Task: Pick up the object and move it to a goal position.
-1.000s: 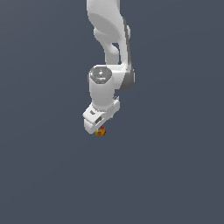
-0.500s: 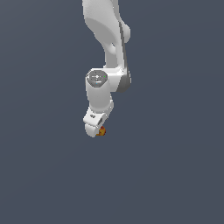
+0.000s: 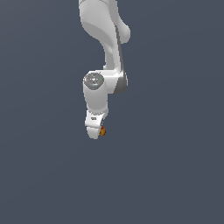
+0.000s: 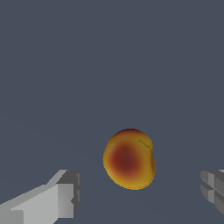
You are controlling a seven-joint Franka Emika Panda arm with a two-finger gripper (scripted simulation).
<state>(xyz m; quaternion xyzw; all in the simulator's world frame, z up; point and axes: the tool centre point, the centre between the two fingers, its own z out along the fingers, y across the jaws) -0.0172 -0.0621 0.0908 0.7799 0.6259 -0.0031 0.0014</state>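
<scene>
jaws wide around a small apple-like ball

seen in the exterior view: white arm (image 3: 105,52) reaching down from the top, ending in the gripper (image 3: 94,130) over a plain dark grey surface (image 3: 175,166). just to the exterior view's right of the gripper tip, touching or nearly so, the ball (image 3: 102,131), orange-yellow with red patches, largely hidden by the white housing. seen in the wrist view: one grey finger (image 4: 65,192), then the ball (image 4: 129,159) in the gap, clear of both pads, then the other finger (image 4: 213,186). jaws spread wide, gripping nothing.
</scene>
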